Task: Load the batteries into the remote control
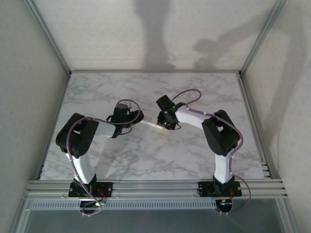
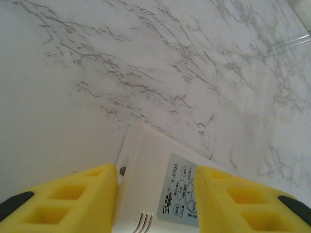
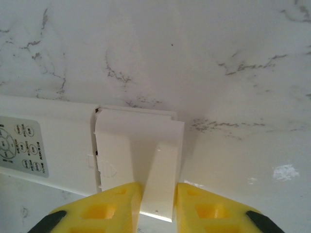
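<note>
Our left hand (image 2: 156, 174) grasps the remote (image 2: 146, 155) by its sides, low in the wrist frame. Our right hand (image 3: 157, 191) pinches its white cover (image 3: 138, 141). From above, the remote spans mid-frame over the marble surface (image 1: 146, 160).

Only thing I can actually read is "K-8000", on the grey label (image 2: 182, 191) of the remote control (image 2: 143, 158), between the left tool's (image 2: 155, 199) pads. The script logo and button captions are too tiny.

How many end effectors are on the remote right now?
2. The left end effector grips the remote at its button end; the right end effector pinches the white cover at the other end.
</note>
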Motion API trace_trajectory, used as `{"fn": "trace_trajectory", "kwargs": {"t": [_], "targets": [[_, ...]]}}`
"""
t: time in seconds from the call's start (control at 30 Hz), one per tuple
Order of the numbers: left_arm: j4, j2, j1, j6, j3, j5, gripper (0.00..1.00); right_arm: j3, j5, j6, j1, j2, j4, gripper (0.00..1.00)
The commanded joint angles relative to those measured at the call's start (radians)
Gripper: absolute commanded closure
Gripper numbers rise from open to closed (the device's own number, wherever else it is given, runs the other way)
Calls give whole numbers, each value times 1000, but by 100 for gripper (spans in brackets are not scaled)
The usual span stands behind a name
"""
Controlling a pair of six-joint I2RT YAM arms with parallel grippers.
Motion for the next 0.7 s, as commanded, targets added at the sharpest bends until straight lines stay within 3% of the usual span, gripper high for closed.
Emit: {"fn": "trace_trajectory", "kwargs": {"t": [0.0,0.67], "targets": [[6,-2,-32,-4,-4,47,56,46,-47,-64,4,46,56,74],[9,-2,-43,-6,-4,49,56,126,-96,-39,-1,55,-9,76]]}}
